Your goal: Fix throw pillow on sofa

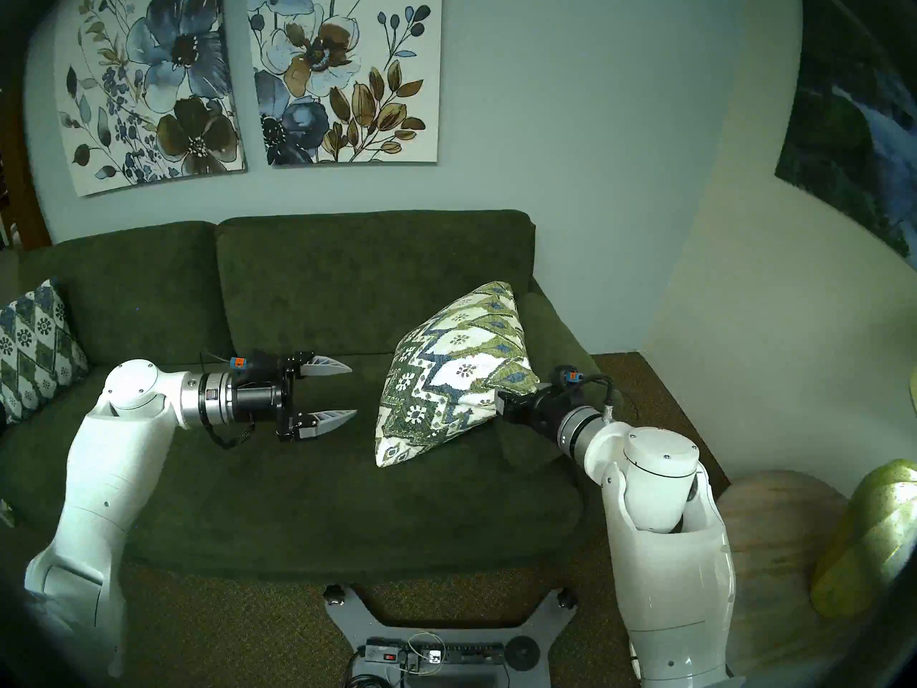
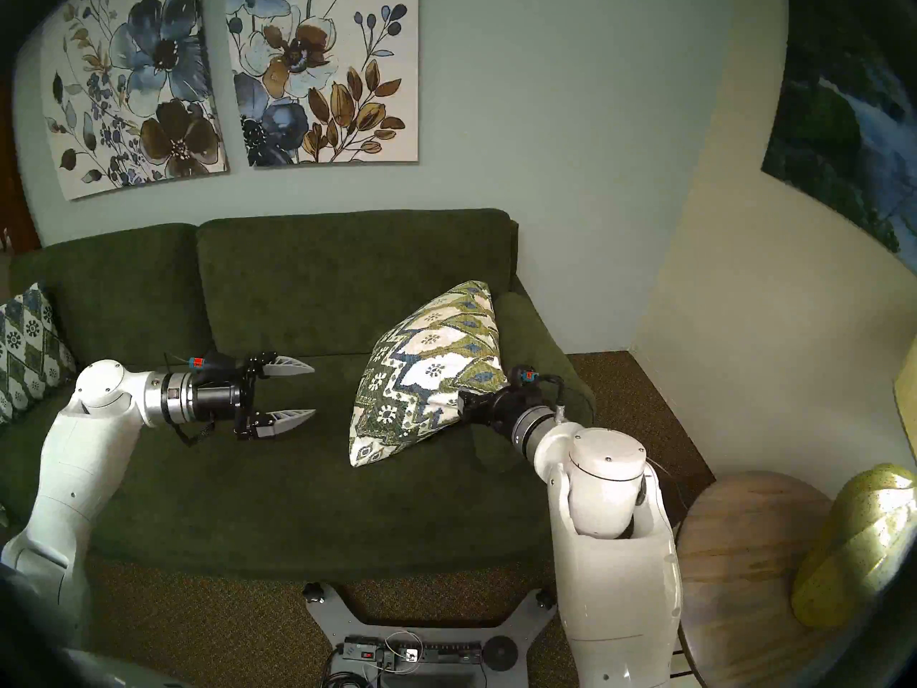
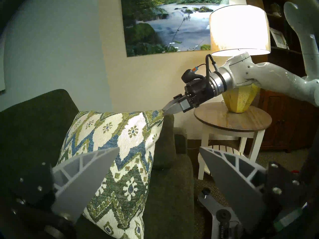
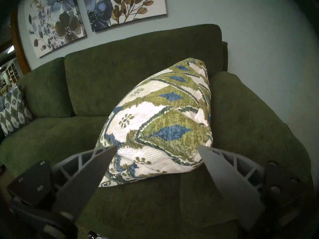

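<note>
Throw pillow (image 1: 449, 374) plump, cream-olive-blue zigzags, propped on sofa (image 1: 297, 473); left claw (image 1: 353, 390), right claw (image 4: 157, 148) both spread apart.

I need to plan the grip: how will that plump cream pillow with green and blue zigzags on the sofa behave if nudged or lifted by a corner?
The plump cream zigzag throw pillow stands tilted against the dark green plush sofa arm, so a nudge probably topples it. Its bulging woven cover suggests soft and light; lifted by a corner it would likely sag. The weave looks grippy, not slippery.
</note>
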`<state>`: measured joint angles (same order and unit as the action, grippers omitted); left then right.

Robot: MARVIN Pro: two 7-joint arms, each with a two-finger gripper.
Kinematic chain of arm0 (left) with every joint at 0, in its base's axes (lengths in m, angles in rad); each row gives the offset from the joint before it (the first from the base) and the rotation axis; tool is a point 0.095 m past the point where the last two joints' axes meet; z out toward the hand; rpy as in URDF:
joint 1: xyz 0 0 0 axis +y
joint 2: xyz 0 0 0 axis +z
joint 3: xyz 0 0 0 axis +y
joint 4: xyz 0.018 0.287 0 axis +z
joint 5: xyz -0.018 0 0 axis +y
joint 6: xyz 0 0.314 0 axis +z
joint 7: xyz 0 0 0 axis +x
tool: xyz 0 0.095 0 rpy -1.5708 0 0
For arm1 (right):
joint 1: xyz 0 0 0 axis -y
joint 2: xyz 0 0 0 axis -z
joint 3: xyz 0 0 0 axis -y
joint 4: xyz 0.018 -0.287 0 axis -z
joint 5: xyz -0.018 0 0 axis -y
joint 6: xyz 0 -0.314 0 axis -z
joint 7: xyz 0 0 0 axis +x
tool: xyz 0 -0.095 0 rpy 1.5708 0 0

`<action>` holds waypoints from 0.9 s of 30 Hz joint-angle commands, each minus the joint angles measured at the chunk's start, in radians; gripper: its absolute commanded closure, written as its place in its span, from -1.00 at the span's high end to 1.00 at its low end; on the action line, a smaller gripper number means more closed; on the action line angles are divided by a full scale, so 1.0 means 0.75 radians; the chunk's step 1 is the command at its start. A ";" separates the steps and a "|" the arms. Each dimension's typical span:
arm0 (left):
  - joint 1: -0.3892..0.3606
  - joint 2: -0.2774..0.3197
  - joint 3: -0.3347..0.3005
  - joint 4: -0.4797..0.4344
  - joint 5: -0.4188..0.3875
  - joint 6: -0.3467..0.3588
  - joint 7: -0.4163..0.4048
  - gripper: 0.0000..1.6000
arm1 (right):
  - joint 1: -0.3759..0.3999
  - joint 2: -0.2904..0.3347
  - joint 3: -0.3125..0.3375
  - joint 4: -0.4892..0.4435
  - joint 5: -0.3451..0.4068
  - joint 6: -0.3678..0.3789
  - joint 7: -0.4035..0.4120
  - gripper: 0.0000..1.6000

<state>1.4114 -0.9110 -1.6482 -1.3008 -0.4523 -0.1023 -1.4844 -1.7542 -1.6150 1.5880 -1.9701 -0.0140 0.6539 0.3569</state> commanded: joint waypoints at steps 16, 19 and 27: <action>0.049 0.036 -0.011 -0.053 -0.094 -0.058 0.001 1.00 | 0.349 0.000 0.013 0.346 0.096 0.073 -0.090 0.39; 0.054 0.041 -0.008 -0.056 -0.107 -0.064 0.001 1.00 | 0.410 -0.011 0.014 0.410 0.103 0.109 -0.104 -0.87; 0.062 0.061 0.007 -0.059 -0.148 -0.079 0.001 1.00 | 0.482 0.011 0.014 0.429 0.104 0.199 -0.127 -1.00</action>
<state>1.4622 -0.8782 -1.6493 -1.3370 -0.5236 -0.1582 -1.4845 -1.4909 -1.6192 1.6002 -1.6464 0.0663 0.7500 0.2676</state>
